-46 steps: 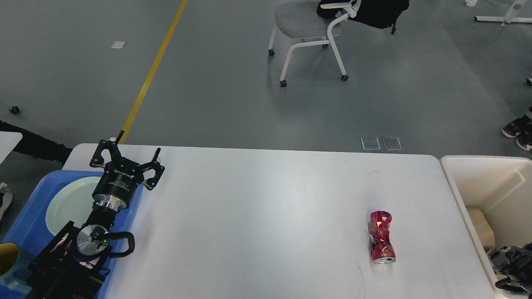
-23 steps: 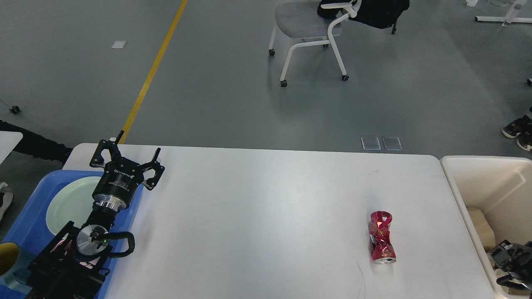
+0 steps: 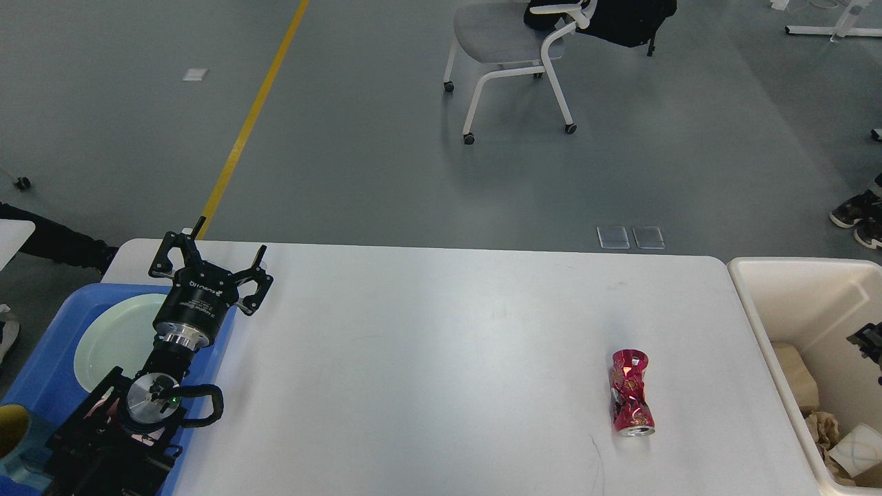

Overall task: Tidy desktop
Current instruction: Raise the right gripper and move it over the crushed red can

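Left gripper (image 3: pixel 209 256) over table's far-left corner, above blue tray (image 3: pixel 48 358), jaws wide, holding nothing. Right gripper (image 3: pixel 869 339) barely in view at right edge over cream bin (image 3: pixel 772 275), jaws: cannot tell. White table (image 3: pixel 427 358) fills foreground; crushed red can (image 3: pixel 631 393) lies on it, right of centre

Grey floor (image 3: pixel 386 138), yellow line (image 3: pixel 251 117); white-framed wheeled chair (image 3: pixel 506 48), dark bag, perhaps, on its seat.

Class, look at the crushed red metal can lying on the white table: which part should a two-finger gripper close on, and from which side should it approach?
Probably the pinched waist of the crushed red metal can, approached from above, fingers on its left and right flanks. It lies on its side on the white tabletop, open end toward the camera, and it is narrowest at mid-length.
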`<state>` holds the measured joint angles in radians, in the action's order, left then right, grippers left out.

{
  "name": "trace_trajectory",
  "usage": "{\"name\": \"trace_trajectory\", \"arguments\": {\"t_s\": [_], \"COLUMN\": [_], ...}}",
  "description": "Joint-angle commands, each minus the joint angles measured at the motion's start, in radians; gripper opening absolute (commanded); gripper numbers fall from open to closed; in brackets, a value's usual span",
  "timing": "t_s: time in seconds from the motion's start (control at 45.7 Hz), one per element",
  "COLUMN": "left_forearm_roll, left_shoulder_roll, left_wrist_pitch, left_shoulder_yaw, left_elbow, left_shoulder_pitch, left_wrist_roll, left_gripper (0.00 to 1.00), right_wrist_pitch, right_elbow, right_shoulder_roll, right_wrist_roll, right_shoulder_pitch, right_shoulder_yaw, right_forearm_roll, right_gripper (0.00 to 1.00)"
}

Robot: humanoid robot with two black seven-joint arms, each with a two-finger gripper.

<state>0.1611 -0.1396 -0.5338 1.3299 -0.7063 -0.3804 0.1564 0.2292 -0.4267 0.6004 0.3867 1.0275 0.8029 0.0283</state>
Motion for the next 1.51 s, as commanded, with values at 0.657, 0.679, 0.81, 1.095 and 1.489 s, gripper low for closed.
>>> {"name": "trace_trajectory", "arguments": {"t_s": [0.657,0.679,0.81,1.095,1.489], "left_forearm_roll": [0.000,0.000,0.000,0.000,0.000], "left_shoulder_roll": [0.000,0.000,0.000,0.000,0.000], "left_wrist_pitch": [0.000,0.000,0.000,0.000,0.000], "left_shoulder_yaw": [0.000,0.000,0.000,0.000,0.000], "left_elbow": [0.001,0.001,0.001,0.001,-0.001], "left_shoulder_pitch": [0.000,0.000,0.000,0.000,0.000], "left_wrist_roll": [0.000,0.000,0.000,0.000,0.000], "left_gripper": [0.96,0.96,0.96,0.96,0.96], "right_wrist_pitch": [0.731,0.731,0.731,0.731,0.609], "right_elbow": [-1.081,-1.105,-1.112,-1.115,-1.101], "right_shoulder_roll": [-0.083,-0.077,-0.074,-0.082,-0.155], "right_wrist_roll": [0.009,0.009,0.005,-0.002,-0.040], "right_shoulder_pitch": [1.465,1.476,1.476,1.473,1.269], "right_shoulder_yaw": [0.305,0.317,0.360,0.367,0.377], "right_forearm_roll": [-0.093,-0.090,-0.090,-0.082,-0.025], "right_gripper": [1.00,1.00,1.00,1.00,1.00]}}
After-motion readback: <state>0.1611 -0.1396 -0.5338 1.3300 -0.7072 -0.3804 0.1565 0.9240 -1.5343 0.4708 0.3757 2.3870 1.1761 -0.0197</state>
